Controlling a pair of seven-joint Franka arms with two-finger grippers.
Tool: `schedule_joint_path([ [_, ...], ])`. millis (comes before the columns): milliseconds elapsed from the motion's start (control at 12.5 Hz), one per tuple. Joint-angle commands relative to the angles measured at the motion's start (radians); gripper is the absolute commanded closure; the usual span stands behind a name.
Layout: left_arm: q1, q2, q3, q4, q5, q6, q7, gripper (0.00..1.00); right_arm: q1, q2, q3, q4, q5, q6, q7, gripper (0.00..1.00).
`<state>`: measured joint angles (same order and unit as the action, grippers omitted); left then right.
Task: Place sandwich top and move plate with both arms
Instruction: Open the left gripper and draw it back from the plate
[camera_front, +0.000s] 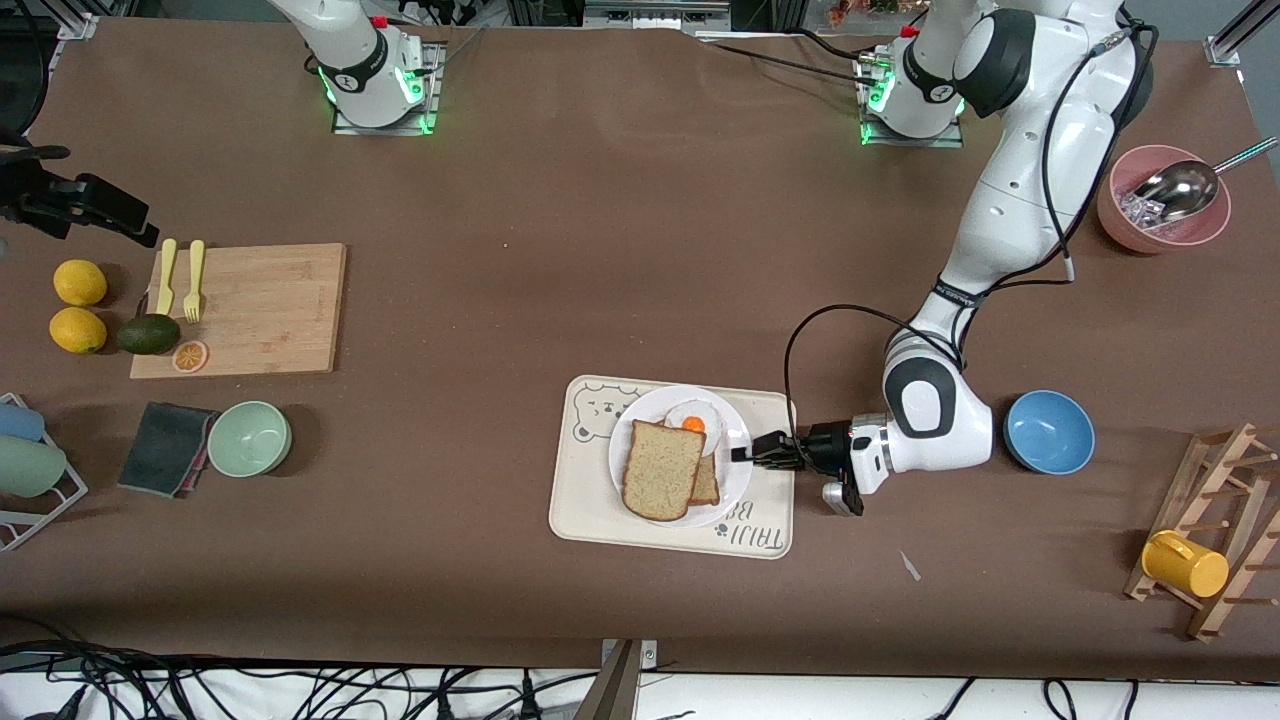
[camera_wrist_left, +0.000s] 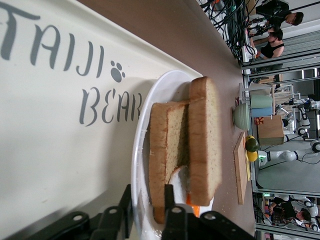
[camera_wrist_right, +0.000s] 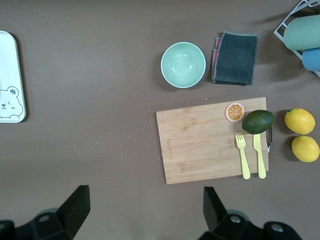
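Note:
The sandwich top (camera_front: 662, 468) (camera_wrist_left: 205, 145), a tan speckled slice, lies on the white plate (camera_front: 737, 478) (camera_wrist_left: 141, 165), partly over a darker slice (camera_front: 708, 482) (camera_wrist_left: 165, 150) and beside a fried egg (camera_front: 692, 418). The plate stands on the cream bear-print tray (camera_front: 590, 500) (camera_wrist_left: 50, 150). My left gripper (camera_front: 745, 452) (camera_wrist_left: 147, 200) lies low at the plate's edge toward the left arm's end. Its jaws are open and straddle the rim, one finger under it and one inside by the darker slice. My right gripper (camera_front: 120, 220) (camera_wrist_right: 145, 205) hangs open and empty over bare table at the right arm's end.
A cutting board (camera_front: 245, 308) (camera_wrist_right: 212, 140) holds a yellow fork and knife, an avocado and an orange slice, with two lemons (camera_front: 78, 305) beside it. Also here: a mint bowl (camera_front: 250, 437) (camera_wrist_right: 183, 64), a dark cloth (camera_front: 165, 447), a blue bowl (camera_front: 1048, 431), a pink bowl with a scoop (camera_front: 1165, 200) and a wooden rack with a yellow cup (camera_front: 1185, 563).

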<state>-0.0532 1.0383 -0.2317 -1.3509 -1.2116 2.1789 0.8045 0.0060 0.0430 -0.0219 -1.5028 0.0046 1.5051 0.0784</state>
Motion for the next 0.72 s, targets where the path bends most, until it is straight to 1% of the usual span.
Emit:
schedule_joint_path([
  [0,0.016,-0.004,0.009,0.018,-0.02,-0.022,0.036,0.0,-0.011,0.003,0.005,0.015,0.005,-0.005,-0.006,0.0],
  [160,0.03,-0.038,0.015,-0.013,-0.003,-0.057,0.031,0.0,-0.011,0.003,0.005,0.015,0.005,-0.005,-0.006,0.0],
  [319,0.067,-0.067,0.022,-0.028,0.1,-0.1,0.024,0.0,-0.011,0.003,0.005,0.015,0.005,-0.005,-0.006,0.0],
  [399,0.093,-0.081,0.022,-0.03,0.15,-0.146,0.004,0.0,-0.011,0.005,0.007,0.015,0.003,-0.003,-0.006,0.0],
  [639,0.122,-0.171,0.022,-0.025,0.291,-0.243,-0.161,0.0,-0.011,0.005,0.007,0.015,0.003,-0.003,-0.006,0.0],
])
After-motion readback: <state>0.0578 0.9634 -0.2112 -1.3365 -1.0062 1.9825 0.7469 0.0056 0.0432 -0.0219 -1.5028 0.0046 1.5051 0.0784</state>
